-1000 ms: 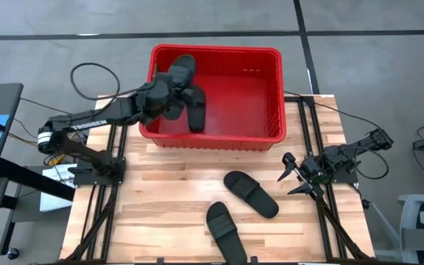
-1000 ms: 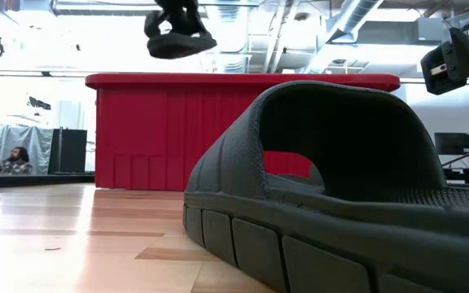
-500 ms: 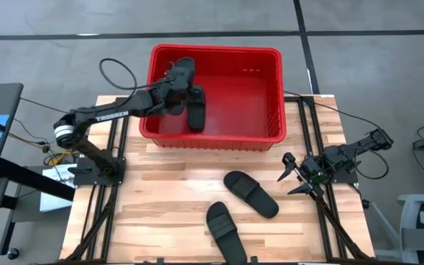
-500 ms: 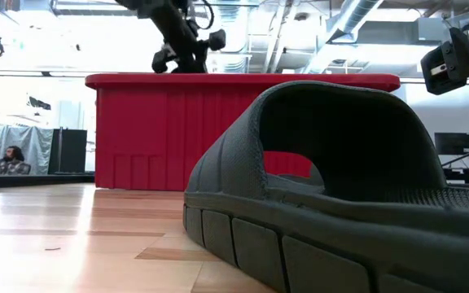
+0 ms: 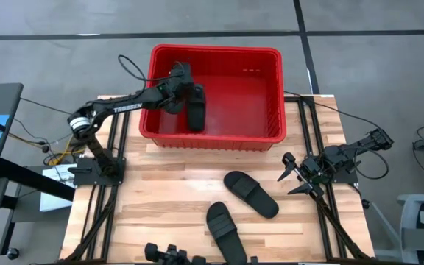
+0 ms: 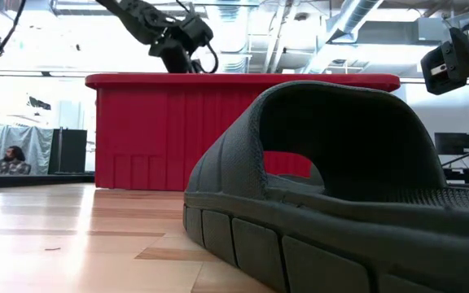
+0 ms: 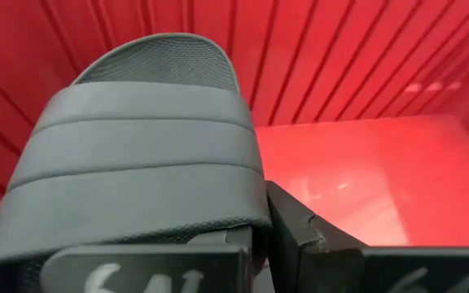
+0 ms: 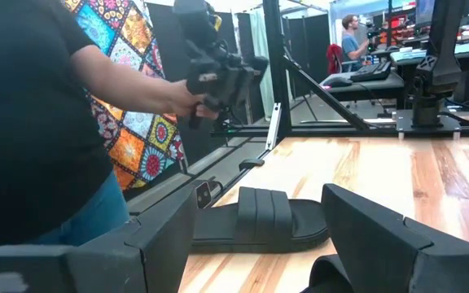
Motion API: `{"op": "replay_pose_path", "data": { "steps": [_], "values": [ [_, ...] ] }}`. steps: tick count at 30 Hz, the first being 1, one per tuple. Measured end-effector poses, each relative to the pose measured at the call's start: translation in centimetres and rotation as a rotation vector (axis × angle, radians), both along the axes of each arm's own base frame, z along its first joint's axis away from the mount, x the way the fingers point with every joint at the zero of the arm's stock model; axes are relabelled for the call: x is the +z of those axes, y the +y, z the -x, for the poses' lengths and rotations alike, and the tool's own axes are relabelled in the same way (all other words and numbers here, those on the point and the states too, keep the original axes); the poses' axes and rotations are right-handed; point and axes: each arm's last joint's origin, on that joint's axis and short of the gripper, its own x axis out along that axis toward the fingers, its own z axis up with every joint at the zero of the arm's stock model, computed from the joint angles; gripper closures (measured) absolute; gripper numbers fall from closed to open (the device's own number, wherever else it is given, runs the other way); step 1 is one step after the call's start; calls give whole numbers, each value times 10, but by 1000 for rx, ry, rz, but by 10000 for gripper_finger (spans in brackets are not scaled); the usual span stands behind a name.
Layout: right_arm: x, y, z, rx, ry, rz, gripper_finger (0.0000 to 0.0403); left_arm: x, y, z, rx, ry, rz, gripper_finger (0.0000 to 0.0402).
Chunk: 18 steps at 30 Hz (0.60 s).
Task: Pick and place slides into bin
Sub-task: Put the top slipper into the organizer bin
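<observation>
The left arm stretches from the left of the frame toward the upper middle, its hand (image 5: 181, 82) angled downward with fingers pressed together. The right arm sits folded at the right edge, its hand (image 5: 291, 177) hovering with fingers spread wide.

Two black slides (image 5: 188, 96) in red bin (image 5: 271, 103), apparently; two (image 5: 250, 193) on table.
</observation>
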Motion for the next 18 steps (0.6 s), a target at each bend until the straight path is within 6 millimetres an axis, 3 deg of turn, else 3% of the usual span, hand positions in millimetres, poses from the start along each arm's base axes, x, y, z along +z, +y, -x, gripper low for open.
{"op": "replay_pose_path", "data": {
  "steps": [10,18],
  "values": [
    [0,0,0,0,0,0,143,-11,20,15,54,42,56,400],
    [0,0,0,0,0,0,143,-17,19,21,41,51,149,400]
  ]
}}
